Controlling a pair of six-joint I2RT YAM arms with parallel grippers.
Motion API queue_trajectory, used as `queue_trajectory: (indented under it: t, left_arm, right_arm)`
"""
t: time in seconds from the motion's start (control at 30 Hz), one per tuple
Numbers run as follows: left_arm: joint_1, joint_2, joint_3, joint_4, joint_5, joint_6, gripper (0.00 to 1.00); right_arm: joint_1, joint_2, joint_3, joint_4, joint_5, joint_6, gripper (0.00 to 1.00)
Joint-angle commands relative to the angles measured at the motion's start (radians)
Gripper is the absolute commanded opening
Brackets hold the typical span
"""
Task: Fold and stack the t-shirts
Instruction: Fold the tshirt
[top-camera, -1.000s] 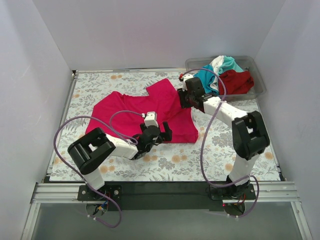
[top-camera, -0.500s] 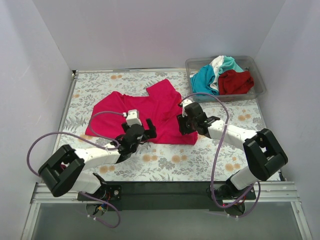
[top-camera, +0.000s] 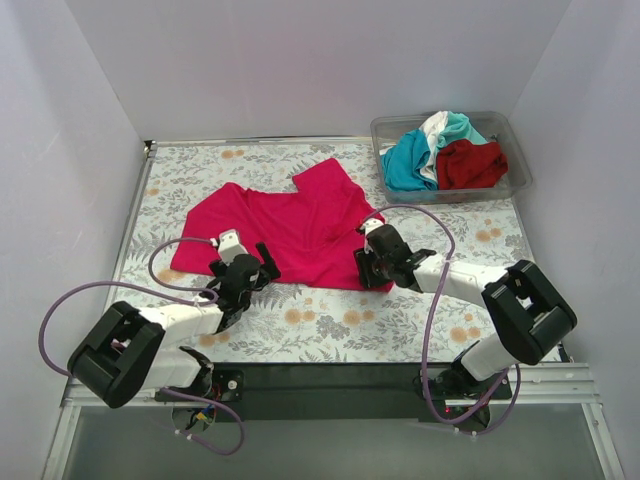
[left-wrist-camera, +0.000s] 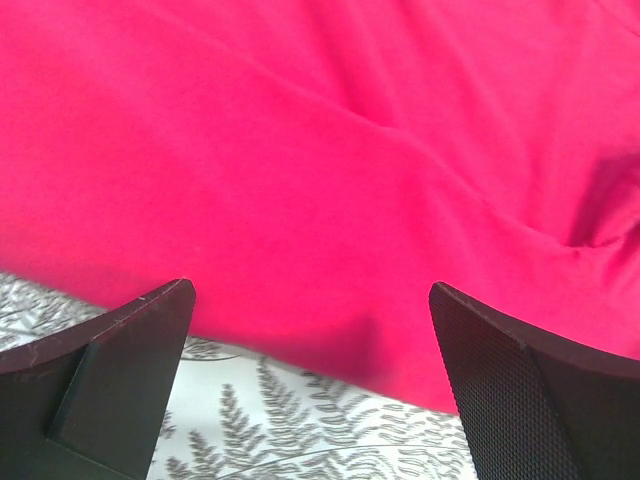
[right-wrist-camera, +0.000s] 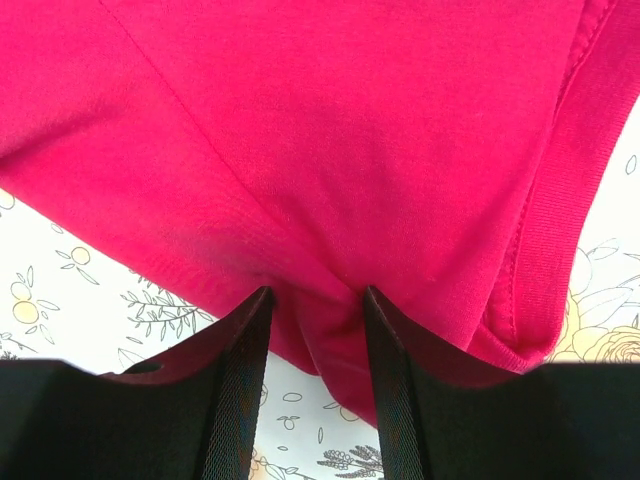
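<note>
Right tool (right-wrist-camera: 315, 300) was part open around a bunched bit of the pink t-shirt (top-camera: 290, 220) at that shirt's near right corner, by the ribbed hem. Judged: about to grip the corner to pull it flat or start a fold. Left tool (left-wrist-camera: 310, 292) had its jaws wide apart, low over the pink t-shirt's near left hem, with no cloth between the fingers. It looked lined up to take the matching corner so both ends could move together.

The pink t-shirt lay spread on the floral surface (top-camera: 330, 320), mostly flat. One sleeve stuck out on its far side, and soft creases ran across the body. It was not folded yet. The cloth looked thin and limp, and it puckered between the right tool's part-open fingers.

Beyond the pink t-shirt's far right stood the clear bin (top-camera: 524, 172). It held the teal t-shirt (top-camera: 405, 165), the white t-shirt (top-camera: 435, 125) and the dark red t-shirt (top-camera: 470, 165), all crumpled and waiting.
</note>
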Motion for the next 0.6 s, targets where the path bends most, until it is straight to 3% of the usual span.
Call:
queue_trajectory:
  t: [0.0, 0.27, 0.57]
  left_arm:
    - [0.012, -0.028, -0.026, -0.006, -0.040, -0.042, 0.98]
    - [0.012, -0.129, -0.094, -0.026, 0.028, -0.117, 0.98]
    - [0.007, -0.115, -0.104, -0.040, 0.089, -0.154, 0.96]
  right_arm:
    - [-0.006, 0.007, -0.040, -0.013, 0.026, 0.037, 0.38]
    - [-0.059, -0.096, -0.157, -0.106, 0.021, 0.102, 0.41]
    - [-0.080, -0.226, -0.172, -0.215, 0.046, 0.108, 0.43]
